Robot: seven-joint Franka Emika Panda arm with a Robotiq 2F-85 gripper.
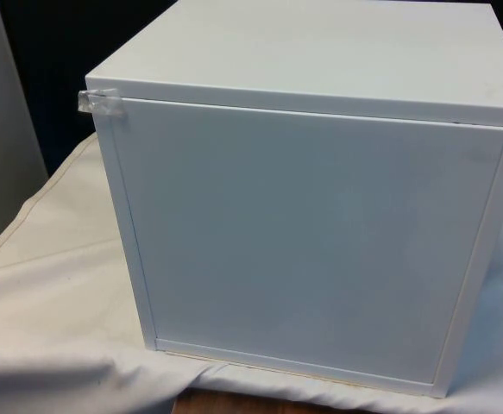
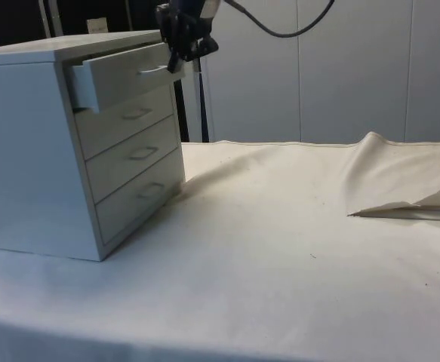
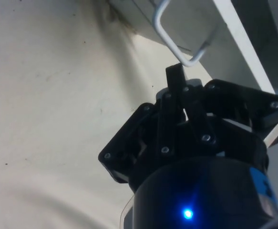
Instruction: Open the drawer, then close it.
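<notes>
The top drawer [image 2: 121, 75] of the white chest of drawers [image 2: 53, 151] stands partly pulled out, its wire handle [image 3: 177, 38] facing the end effector [image 2: 182, 54]. The end effector comes down from above at the drawer's front, its black fingers [image 3: 176, 78] pressed together just beside the handle's bend, gripping nothing. The chest stands on the cloth-covered tabletop [image 2: 280, 249].

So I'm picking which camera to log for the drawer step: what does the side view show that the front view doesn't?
Side view: the chest's four drawer fronts, the top drawer pulled partly out, and the gripper at its handle.
Front view: the chest's plain back panel and a bit of clear tape at a top corner.
Both: the white chest of drawers on the white cloth.
</notes>
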